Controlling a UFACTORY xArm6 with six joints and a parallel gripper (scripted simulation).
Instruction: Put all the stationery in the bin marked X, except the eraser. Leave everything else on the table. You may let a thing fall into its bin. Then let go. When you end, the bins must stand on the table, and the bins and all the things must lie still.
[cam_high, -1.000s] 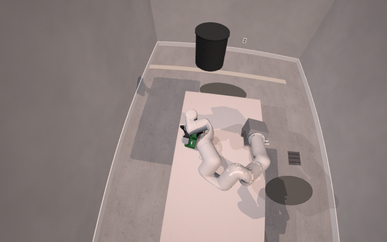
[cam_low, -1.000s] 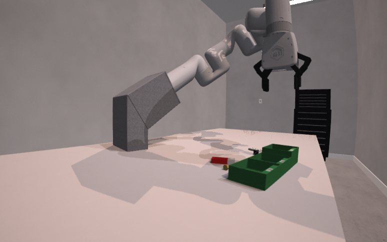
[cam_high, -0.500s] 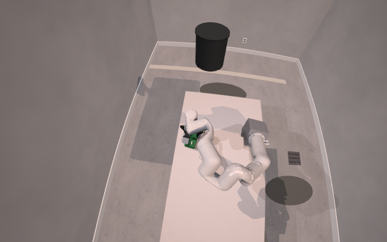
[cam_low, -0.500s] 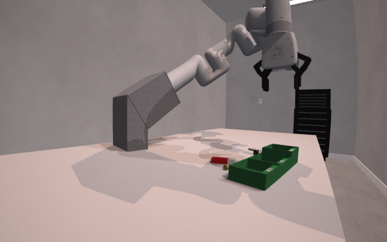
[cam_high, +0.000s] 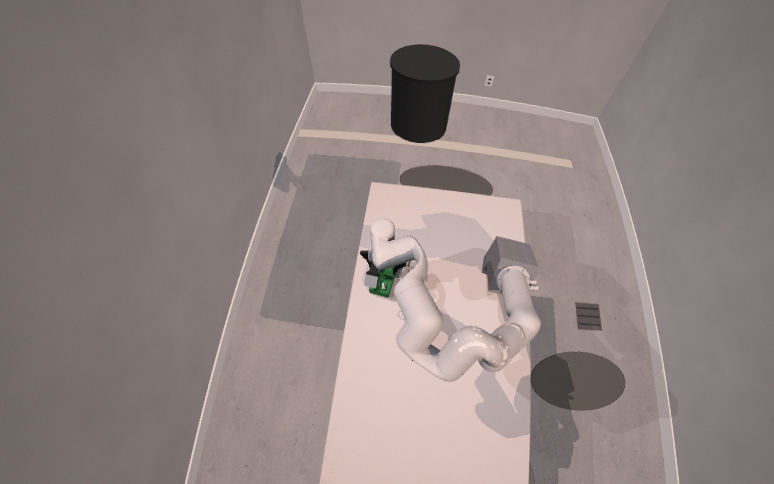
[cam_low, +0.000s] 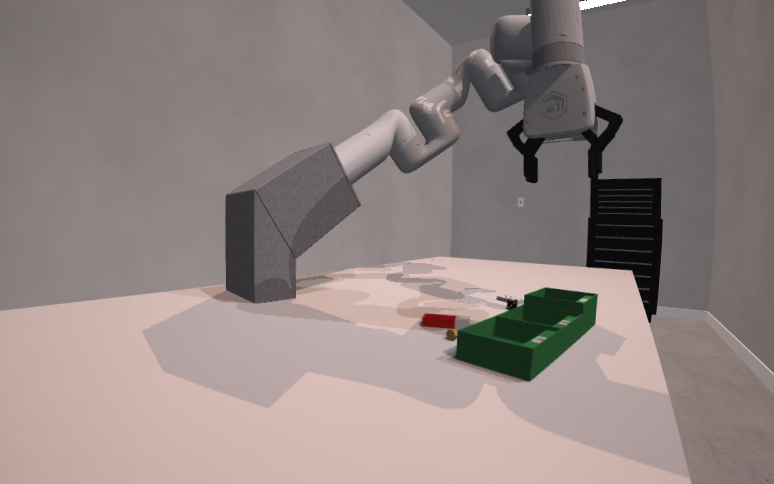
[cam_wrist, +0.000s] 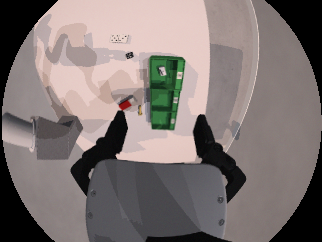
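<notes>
A green tray of three bins (cam_low: 527, 331) stands near the table's right edge; it also shows in the wrist view (cam_wrist: 164, 91) and, partly hidden by the arm, in the overhead view (cam_high: 381, 283). Small white labels sit on the bin rims; I cannot read them. My gripper (cam_low: 562, 165) hangs high above the tray, open and empty; its fingers show in the wrist view (cam_wrist: 160, 134). A red object (cam_low: 439, 320) and a small yellowish object (cam_low: 451, 334) lie on the table just left of the tray. A small dark object (cam_low: 509, 301) lies left of the tray, by its far end. A small white object (cam_wrist: 120, 39) lies farther off.
The grey robot base (cam_low: 285, 219) stands on the table at the left. A black slatted rack (cam_low: 625, 239) stands past the table's far end. A black barrel (cam_high: 423, 91) stands on the floor by the far wall. The tray is close to the table edge.
</notes>
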